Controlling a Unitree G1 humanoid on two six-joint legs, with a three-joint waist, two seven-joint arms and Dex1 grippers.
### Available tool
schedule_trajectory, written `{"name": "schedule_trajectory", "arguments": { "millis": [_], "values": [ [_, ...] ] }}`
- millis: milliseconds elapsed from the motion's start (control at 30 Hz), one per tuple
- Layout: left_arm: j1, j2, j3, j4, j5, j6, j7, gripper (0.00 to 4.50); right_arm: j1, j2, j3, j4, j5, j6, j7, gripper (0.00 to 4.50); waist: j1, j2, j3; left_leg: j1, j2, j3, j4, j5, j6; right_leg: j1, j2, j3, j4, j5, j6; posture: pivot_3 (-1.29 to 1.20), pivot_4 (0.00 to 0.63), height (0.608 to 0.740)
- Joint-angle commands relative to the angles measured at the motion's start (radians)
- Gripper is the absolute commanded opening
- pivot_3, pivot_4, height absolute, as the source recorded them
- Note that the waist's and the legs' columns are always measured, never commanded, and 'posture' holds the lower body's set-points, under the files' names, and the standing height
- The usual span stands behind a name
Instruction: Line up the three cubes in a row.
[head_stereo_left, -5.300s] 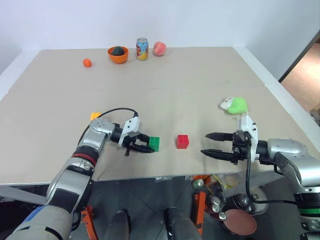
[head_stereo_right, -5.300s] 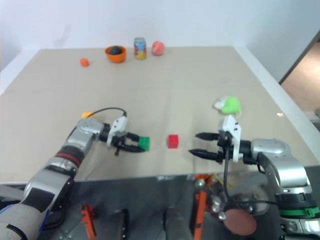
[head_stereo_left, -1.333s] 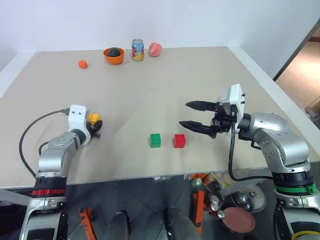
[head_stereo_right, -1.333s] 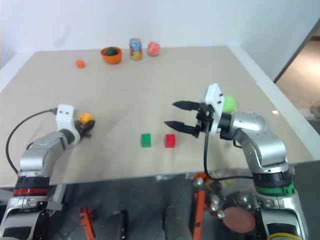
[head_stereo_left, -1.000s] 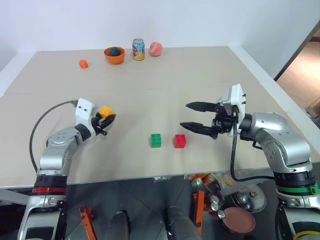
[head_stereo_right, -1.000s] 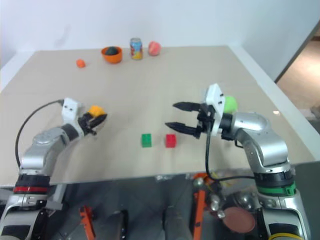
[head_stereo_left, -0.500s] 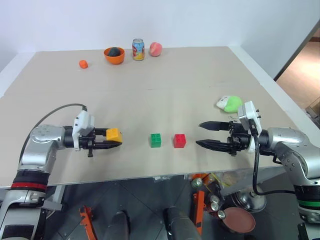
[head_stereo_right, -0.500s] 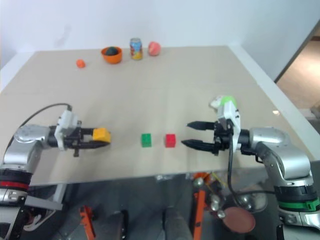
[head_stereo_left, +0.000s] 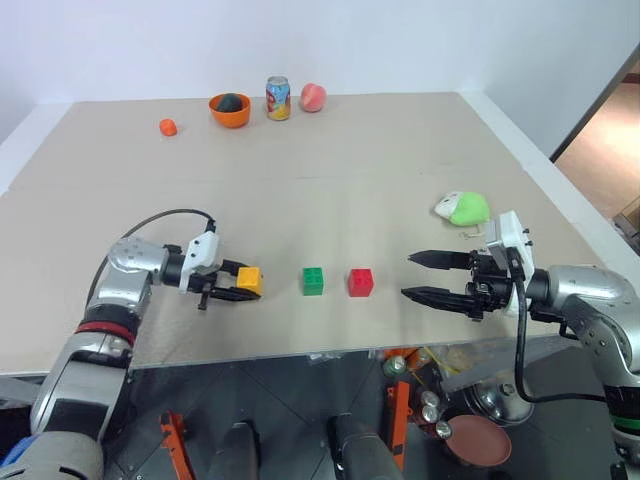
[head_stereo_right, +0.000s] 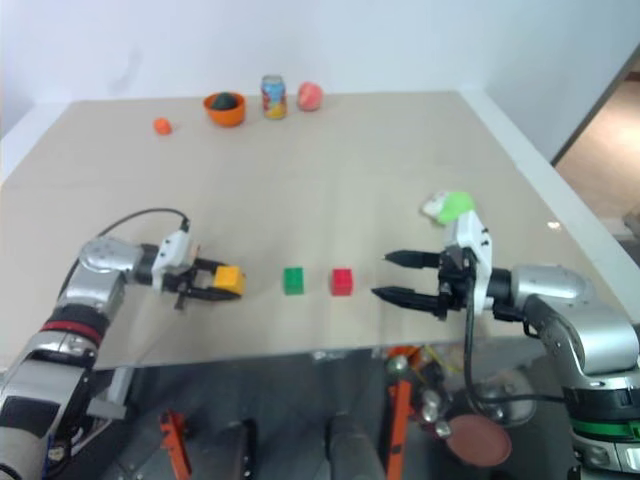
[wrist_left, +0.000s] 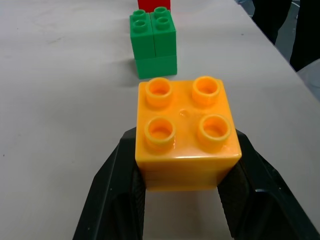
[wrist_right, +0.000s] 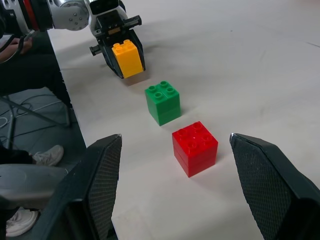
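Yellow cube carried in from the far left to just beside the green cube.

Left gripper is clamped on the yellow; right gripper hangs spread wide, empty. Green and red already sit side by side on the matte table; only setting yellow down in line remains. All three are glossy plastic, studded tops.
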Motion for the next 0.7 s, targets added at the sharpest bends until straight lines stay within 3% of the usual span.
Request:
{"name": "schedule_trajectory", "arguments": {
  "millis": [33, 300, 700],
  "values": [
    [-0.046, -0.018, 0.008, 0.061, 0.020, -0.063, -0.006, 1.35, 0.007, -0.014, -0.036, -0.054, 0.017, 0.000, -0.010, 3.55, 0.000, 0.000, 0.000, 0.000, 0.000, 0.000, 0.000, 0.000, 0.000, 0.000, 0.000, 0.000, 0.000, 0.000, 0.000, 0.00, 0.150, 0.740],
    [-0.062, -0.067, 0.012, 0.083, 0.046, -0.054, 0.008, 1.35, -0.004, -0.011, -0.021, -0.041, 0.001, -0.010, -0.016, 3.55, 0.000, 0.000, 0.000, 0.000, 0.000, 0.000, 0.000, 0.000, 0.000, 0.000, 0.000, 0.000, 0.000, 0.000, 0.000, 0.00, 0.150, 0.740],
    [-0.068, -0.065, 0.016, 0.138, 0.106, -0.039, 0.069, 1.35, -0.027, -0.003, 0.002, -0.013, -0.021, -0.033, -0.006, 3.55, 0.000, 0.000, 0.000, 0.001, 0.000, 0.000, 0.000, 0.000, 0.000, 0.001, 0.000, 0.000, 0.000, 0.000, 0.000, 0.00, 0.150, 0.740]
  ]
}}
